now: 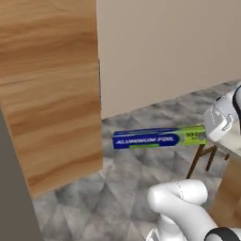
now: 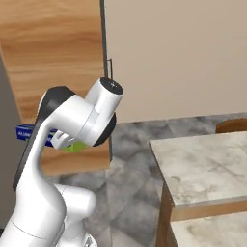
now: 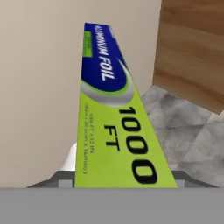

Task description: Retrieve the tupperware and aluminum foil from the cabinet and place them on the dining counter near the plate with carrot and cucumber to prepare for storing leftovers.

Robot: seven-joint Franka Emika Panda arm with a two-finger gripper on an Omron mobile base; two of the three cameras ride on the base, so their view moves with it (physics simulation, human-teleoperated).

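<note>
Pincer (image 1: 205, 136) clamped on the lime-green end of the long slim dark blue aluminum foil box (image 1: 157, 138), carried level in the air above the grey marbled tile floor (image 1: 127, 188), blue end pointing toward the tall medium-brown wooden cupboard panel (image 1: 52, 89). Seen off to the arm's right: the beige-grey marbled stone surface (image 2: 202, 169) with wooden front, bare on its visible part, well apart from the box.
</note>
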